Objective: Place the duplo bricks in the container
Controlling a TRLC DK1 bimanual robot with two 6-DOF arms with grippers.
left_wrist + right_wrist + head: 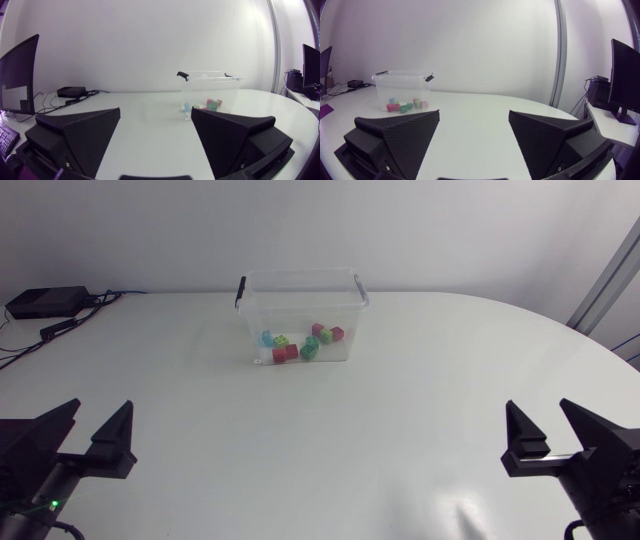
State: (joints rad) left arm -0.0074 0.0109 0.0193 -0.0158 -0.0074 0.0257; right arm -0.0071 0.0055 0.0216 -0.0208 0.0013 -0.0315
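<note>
White table (320, 445) carried a clear container (256, 320) close to its far edge, the duplo bricks (300, 345) lying together inside on its floor, while the left gripper (100, 416) and the right gripper (540, 416) hung well apart by the near corners, each with fingers spread open.

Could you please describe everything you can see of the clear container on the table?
The container is a clear plastic rectangular box with no lid and a dark clip at each short end. It stands upright on the white table, toward the far side. A loose cluster of bricks in red, green, blue and pink lies on its floor. The left end effector and right end effector are well apart from it.
</note>
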